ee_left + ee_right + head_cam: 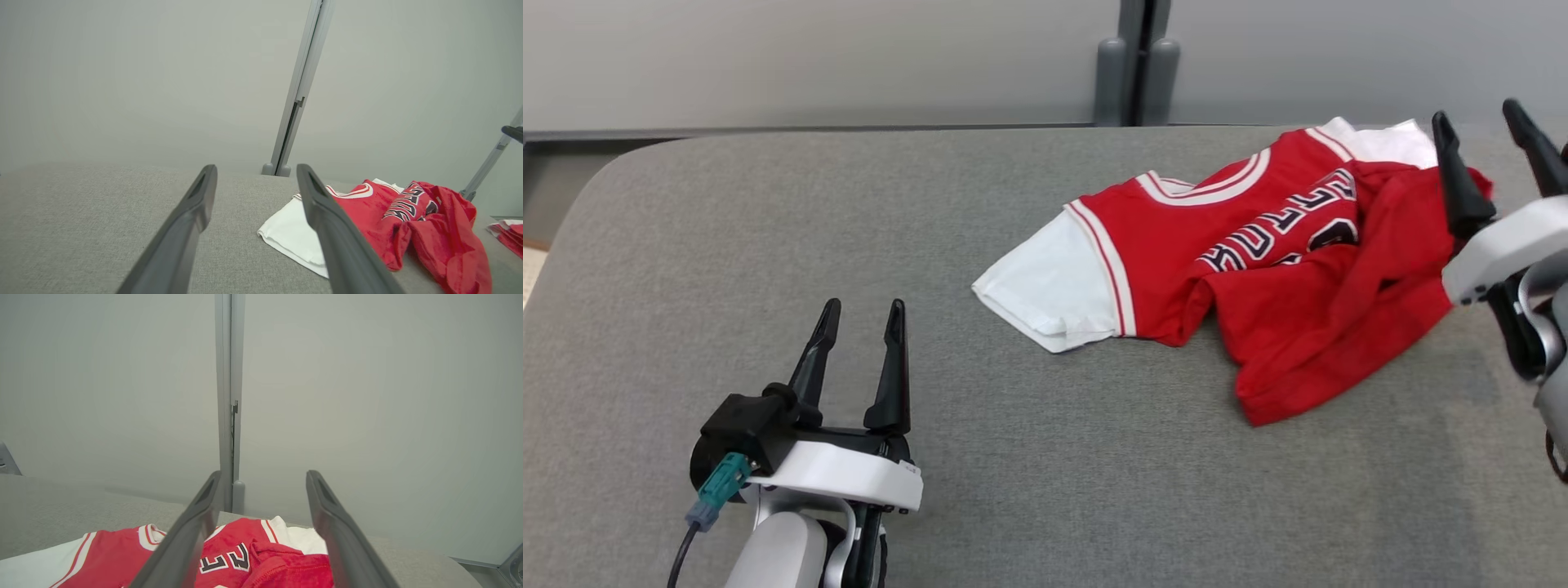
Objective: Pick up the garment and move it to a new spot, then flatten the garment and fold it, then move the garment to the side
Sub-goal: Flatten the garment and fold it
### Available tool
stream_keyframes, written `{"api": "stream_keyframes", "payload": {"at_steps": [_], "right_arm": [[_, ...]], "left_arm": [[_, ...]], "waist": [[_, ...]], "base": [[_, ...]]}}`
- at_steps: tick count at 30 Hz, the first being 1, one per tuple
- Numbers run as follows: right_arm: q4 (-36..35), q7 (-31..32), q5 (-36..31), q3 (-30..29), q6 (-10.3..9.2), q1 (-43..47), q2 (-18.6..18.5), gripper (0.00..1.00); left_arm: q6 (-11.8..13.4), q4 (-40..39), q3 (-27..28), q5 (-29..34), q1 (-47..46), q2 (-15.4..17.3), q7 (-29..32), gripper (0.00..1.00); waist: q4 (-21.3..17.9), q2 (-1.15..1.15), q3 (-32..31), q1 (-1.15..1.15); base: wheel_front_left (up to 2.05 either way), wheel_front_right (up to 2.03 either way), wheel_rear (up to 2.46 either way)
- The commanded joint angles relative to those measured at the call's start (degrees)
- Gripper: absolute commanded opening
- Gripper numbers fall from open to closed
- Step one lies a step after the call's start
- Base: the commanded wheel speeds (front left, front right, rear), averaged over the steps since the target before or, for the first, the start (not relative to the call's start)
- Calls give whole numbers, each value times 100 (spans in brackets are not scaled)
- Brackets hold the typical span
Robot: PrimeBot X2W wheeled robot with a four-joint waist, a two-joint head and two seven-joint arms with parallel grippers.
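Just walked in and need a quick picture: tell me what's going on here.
A two-armed robot is working on a red-and-white jersey, which lies crumpled on the right of the table. The right gripper hangs open at the jersey's right end, holding nothing. The left gripper is open too, over bare table, apart from it.

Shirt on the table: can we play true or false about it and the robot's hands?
1. The shirt lies crumpled on the gray table. True.
2. The right gripper is clamping the shirt. False: its jaws stand open, gripping nothing.
3. The left gripper is open, apart from the shirt. True.
4. The shirt's sleeve is blue. False: it is white.
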Motion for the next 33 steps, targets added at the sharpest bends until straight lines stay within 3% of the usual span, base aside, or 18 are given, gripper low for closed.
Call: {"api": "stream_keyframes", "payload": {"at_steps": [1, 8, 18, 24, 33], "right_arm": [[-270, -40, 54, -82, -9, 319, 22, 100], [-1721, -40, -233, -762, -6, 1992, 308, 100], [-2989, -39, -987, -1945, -5, 3876, 1387, 100], [-3142, -39, -1262, -1869, -5, 4043, 1578, 100], [-3010, 446, -1507, -1151, -6, 3876, 1734, 100]], "left_arm": [[-37, -38, 61, 41, 68, 22, -8, 100], [-89, -43, 144, 99, 154, 23, -8, 100], [-87, -7, 122, 35, 339, 21, -8, 100], [-120, 39, 88, 47, 319, 21, -8, 100], [-102, 57, 7, -2, 233, 23, -8, 100]], "waist": [[-293, 0, -205, 0], [-574, 0, -227, 0], [-657, 0, -260, 0], [-610, 0, -258, 0], [-424, 0, -126, 0]], "base": [[0, 0, 0], [0, 0, 0], [0, 0, 0], [0, 0, 0], [0, 0, 0]]}}
